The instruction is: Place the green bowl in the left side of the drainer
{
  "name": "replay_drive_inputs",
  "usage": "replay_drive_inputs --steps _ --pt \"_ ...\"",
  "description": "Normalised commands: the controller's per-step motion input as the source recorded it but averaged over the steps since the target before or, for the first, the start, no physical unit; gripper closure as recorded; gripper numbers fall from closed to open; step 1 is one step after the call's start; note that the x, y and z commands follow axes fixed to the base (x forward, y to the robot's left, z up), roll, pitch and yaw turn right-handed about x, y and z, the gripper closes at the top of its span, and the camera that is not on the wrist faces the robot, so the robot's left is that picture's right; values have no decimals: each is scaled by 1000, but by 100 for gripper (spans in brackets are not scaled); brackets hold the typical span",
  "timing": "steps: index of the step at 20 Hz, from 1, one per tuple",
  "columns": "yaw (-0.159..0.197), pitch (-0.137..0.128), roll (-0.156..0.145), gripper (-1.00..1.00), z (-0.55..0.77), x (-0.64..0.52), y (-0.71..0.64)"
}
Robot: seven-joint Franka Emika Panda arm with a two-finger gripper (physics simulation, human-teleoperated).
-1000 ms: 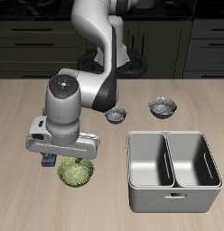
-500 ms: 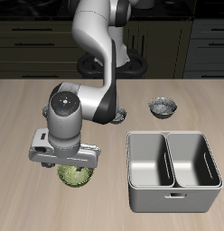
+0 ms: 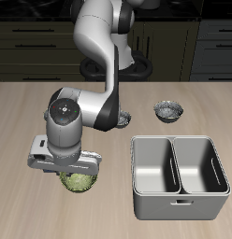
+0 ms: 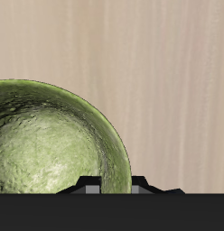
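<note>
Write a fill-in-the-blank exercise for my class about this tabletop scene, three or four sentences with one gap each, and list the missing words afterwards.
1. The gripper hangs directly over the ______ bowl.
2. The drainer is divided into ______ compartments.
3. Both compartments of the drainer hold ______ bowls.
4. Farther back on the table, the bowl standing fully in view is ______ in colour.

Missing words: green; two; no; grey
</note>
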Motion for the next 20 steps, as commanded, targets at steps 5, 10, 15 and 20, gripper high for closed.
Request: replay_drive_inputs --steps 5,10,15,20 --pt "9 -44 -25 100 390 -116 -16" --pt "-12 -55 -48 100 529 -170 -12" --pt "-15 -58 -17 100 520 -188 35" --pt "-6 -45 -43 100 518 -238 11"
